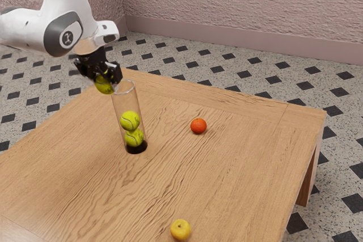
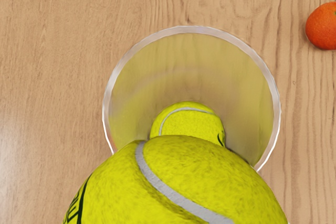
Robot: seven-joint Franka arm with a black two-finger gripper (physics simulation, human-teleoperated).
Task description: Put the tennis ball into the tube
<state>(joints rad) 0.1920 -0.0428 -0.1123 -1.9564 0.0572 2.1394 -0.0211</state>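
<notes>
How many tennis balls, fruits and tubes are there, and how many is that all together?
Tennis balls: 3 (one in the claw, the held ball; two in the tube, the upper ball and lower ball)
Fruits: 2 (orange one, yellow one)
Tubes: 1
Total: 6

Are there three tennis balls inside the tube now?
No, the tube has two balls inside, and the third ball is in the gripper, up near the rim.
</notes>
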